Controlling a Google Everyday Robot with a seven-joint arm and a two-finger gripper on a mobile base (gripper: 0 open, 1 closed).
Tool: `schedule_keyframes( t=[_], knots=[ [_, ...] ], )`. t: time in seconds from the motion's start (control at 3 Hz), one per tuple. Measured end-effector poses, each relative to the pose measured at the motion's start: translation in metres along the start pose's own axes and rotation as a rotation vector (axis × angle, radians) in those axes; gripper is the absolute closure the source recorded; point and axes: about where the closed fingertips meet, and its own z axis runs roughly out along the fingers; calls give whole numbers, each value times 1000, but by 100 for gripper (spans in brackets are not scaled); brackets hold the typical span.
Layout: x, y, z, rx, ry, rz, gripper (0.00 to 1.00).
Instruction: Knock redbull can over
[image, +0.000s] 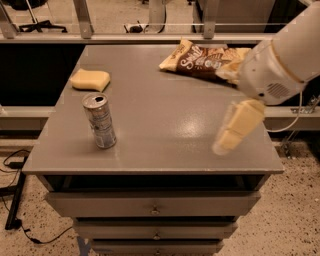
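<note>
This looks like a robot test lab or workshop: a plain gray cabinet (165, 115) with drawers (125, 204) stands on a speckled floor (295, 225), with loose cables (11, 156) beside it and metal railing posts (82, 20) behind. The gripper (235, 127) hangs over the cabinet's right front corner.

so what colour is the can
The redbull can is silver with blue print, in the camera view; the gripper hovers over the table's right side.

Gripper (234, 129) blurred above table's (165, 115) near edge; arm (280, 60) hides snack bag (200, 61) end.
</note>
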Motion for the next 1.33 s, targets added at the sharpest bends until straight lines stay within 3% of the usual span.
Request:
schedule_keyframes(
  t=[0.33,0.67,1.0,1.33],
  knots=[
    [-60,0,39,-69,-230,-63,0],
    [-101,1,58,-116,-364,-101,0],
    [-143,8,90,-196,-515,-134,0],
    [-171,13,112,-263,-614,-132,0]
  ],
)
